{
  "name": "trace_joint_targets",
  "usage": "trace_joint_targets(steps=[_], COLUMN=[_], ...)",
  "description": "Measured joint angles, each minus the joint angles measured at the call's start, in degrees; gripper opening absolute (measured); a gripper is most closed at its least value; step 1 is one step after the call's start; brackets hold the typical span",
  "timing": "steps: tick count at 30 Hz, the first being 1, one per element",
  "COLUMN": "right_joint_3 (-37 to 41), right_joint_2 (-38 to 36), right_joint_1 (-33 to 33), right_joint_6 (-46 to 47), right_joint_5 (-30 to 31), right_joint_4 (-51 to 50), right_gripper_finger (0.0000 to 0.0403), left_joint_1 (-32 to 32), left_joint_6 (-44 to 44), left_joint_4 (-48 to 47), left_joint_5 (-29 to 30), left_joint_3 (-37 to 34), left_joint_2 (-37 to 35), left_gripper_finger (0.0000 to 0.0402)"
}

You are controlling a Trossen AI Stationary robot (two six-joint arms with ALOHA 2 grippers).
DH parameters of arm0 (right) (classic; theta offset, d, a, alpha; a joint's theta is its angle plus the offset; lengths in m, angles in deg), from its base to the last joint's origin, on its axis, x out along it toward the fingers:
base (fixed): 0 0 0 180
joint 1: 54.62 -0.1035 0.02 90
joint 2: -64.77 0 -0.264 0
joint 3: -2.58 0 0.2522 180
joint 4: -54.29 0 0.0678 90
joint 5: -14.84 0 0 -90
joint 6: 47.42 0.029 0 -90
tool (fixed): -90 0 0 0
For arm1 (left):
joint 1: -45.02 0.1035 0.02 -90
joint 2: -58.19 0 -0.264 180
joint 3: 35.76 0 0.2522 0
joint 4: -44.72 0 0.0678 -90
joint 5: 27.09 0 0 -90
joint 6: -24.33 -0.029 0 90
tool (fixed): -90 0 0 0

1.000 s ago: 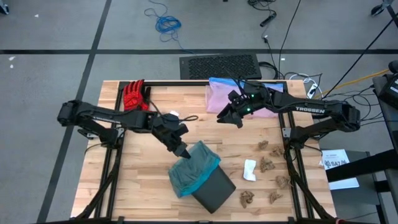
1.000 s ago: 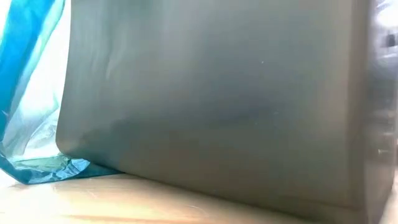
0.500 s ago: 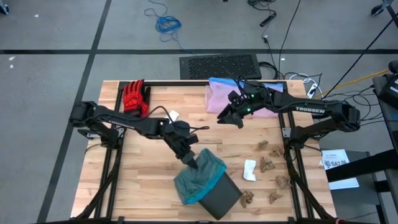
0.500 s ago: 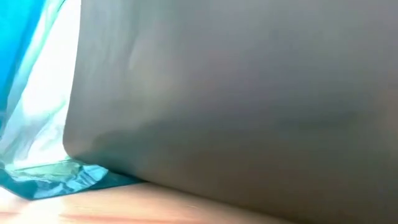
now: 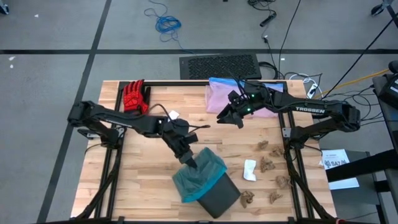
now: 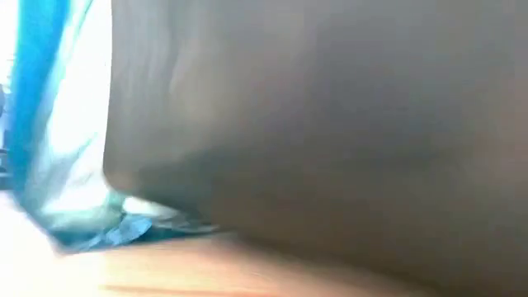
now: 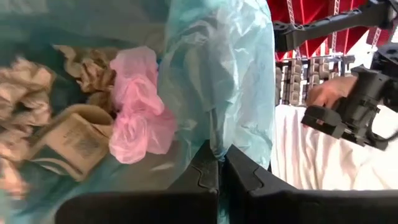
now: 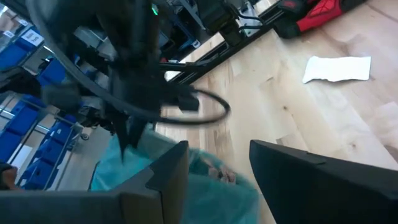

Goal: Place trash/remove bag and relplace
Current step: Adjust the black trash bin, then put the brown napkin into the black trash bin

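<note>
Since a second ago my left end effector has reached the bin and pinched the bag rim. Bin and bag lie tipped, mouth toward the surface's back-left, long axis diagonal. My right end effector hovers spread near the pink bag. Crumpled paper dots the surface's right.

Bag lines bin — paper wads right.
</note>
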Motion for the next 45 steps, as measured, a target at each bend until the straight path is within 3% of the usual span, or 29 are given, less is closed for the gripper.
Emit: trace_joint_targets(steps=[8, 15, 19, 28, 33, 45], right_joint_3=[0.00, 0.00, 0.00, 0.00, 0.00, 0.01], right_joint_2=[-1.14, -2.83, -2.97, -2.97, -2.97, -2.95], right_joint_1=[0.02, 0.02, 0.04, 0.02, 0.02, 0.04], right_joint_6=[-0.02, 0.22, 0.40, 1.27, 1.49, 2.94], right_joint_5=[0.11, 1.53, 1.98, 1.98, 1.95, 1.70], right_joint_4=[0.65, 0.70, 0.67, 0.62, 0.64, 0.25], right_gripper_finger=[0.0164, 0.0164, 0.0164, 0.0164, 0.0164, 0.0164], left_joint_1=[0.62, 0.81, 0.73, 0.62, 1.15, 3.27], left_joint_6=[-16.03, -17.69, -18.70, -28.09, -29.09, -29.98], left_joint_4=[-35.96, -48.66, -52.84, -53.54, -51.79, -48.31], left_joint_5=[9.38, 24.26, 28.41, 26.41, 25.76, 14.70], left_joint_3=[19.23, 29.78, 30.99, 31.06, 31.34, 31.13], left_joint_2=[-2.43, -2.30, -2.49, 5.63, 10.56, 11.98], left_gripper_finger=[0.0002, 0.0001, 0.0000, 0.0000, 0.0009, 0.0138])
